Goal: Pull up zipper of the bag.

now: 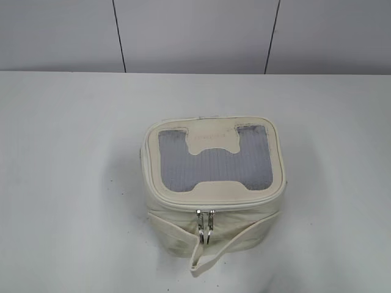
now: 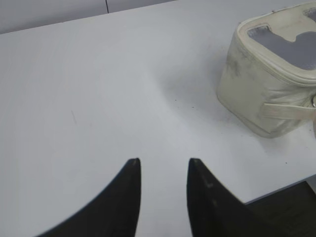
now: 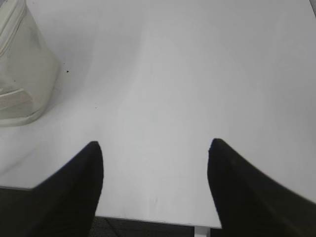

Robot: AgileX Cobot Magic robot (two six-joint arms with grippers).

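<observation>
- Your left gripper (image 2: 164,165) hangs with its dark fingers a modest gap apart, holding nothing.
- Your right gripper (image 3: 155,148) hangs spread wide, also holding nothing.

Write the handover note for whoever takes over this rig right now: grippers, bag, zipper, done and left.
Left gripper: open, empty, above bare table, with the bag down-table to its right.
Right gripper: open wider, empty, with the bag at its far left.
Bag: upright mid-table, grey top panel facing up, cream strap trailing toward the front edge.
Zipper pulls: two silver ones side by side at front centre, hanging down.
Done: nothing; neither gripper touches the bag.
Left: steady the bag, grasp a pull, run the zipper.
</observation>
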